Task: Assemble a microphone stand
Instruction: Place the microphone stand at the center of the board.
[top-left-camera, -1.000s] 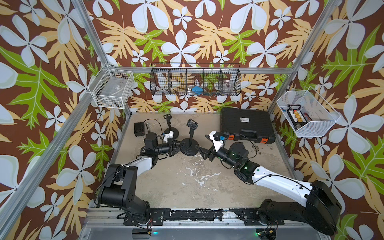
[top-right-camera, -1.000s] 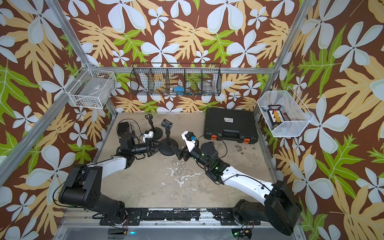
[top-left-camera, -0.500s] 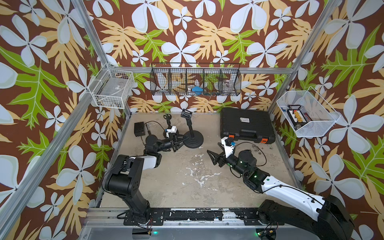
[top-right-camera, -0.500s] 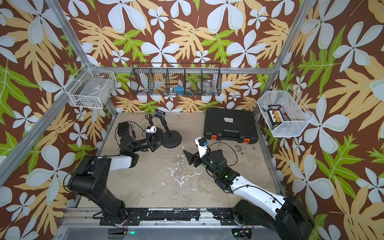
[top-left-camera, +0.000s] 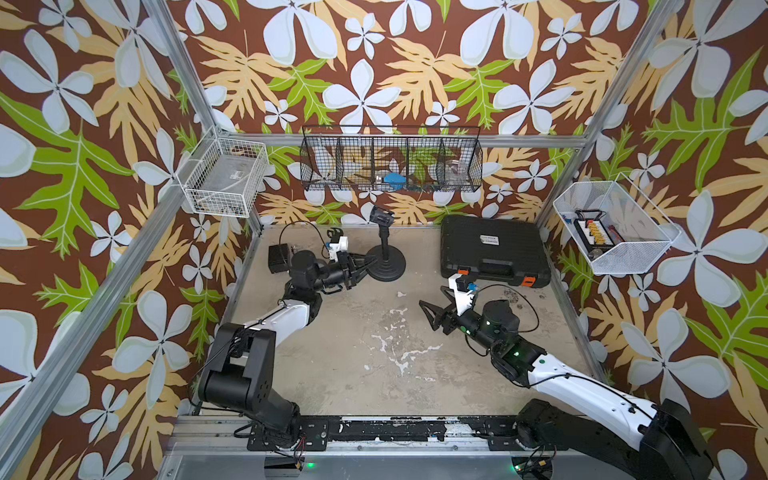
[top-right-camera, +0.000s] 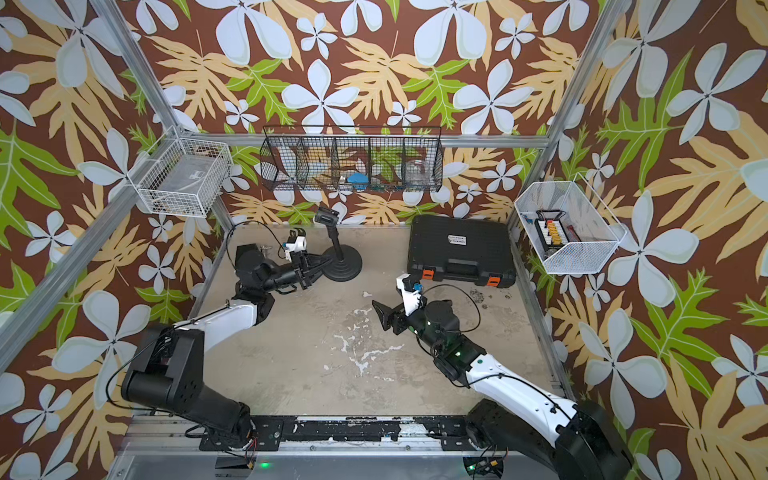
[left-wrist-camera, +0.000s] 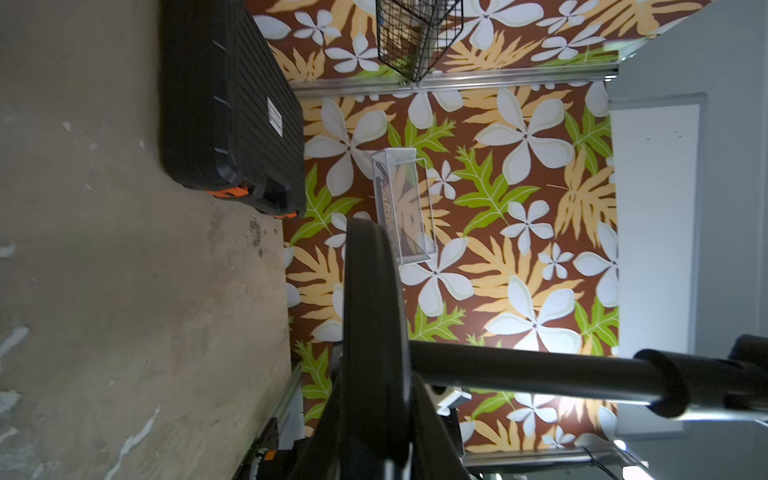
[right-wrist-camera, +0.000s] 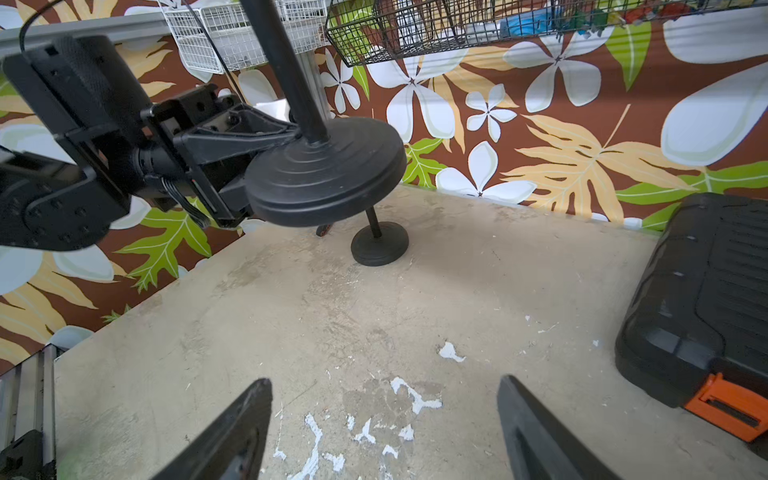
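My left gripper (top-left-camera: 365, 264) is pinched narrow on the rim of the black microphone stand (top-left-camera: 390, 266), which has a round heavy disc foot, a thin pole and a clip at its top. The right wrist view shows one finger (right-wrist-camera: 232, 137) lying over the disc as far as the root of the pole and the other under it. The foot hangs clear of the worn beige table (top-left-camera: 374, 353).

The stand's long axis runs up the pole, close to upright. I judge that the next move depends on that foot and the table below it. The stand must go straight down with the disc level, or it will land on an edge and rock.

My left arm is the nearer one, since it has the stand. My right gripper (right-wrist-camera: 382, 381) is well apart from it, further right and nearer the front. Its jaws are spread wide with nothing between them, and they point across bare table toward the stand.

Counted left to right:
- **White wire basket (top-left-camera: 224, 183):** one, on the wall.
- **Small black box (top-left-camera: 277, 257):** one, with a cable.
- **Stands:** two. One is in my grip. The other is a smaller black round-footed rod (right-wrist-camera: 379, 249) standing on the table just behind it.
- **Black wire rack (top-left-camera: 390, 158):** one.
- **Black hard plastic case (top-left-camera: 494, 249):** one, with two orange latches.
- **White mesh basket (top-left-camera: 615, 228):** one, at the far right.
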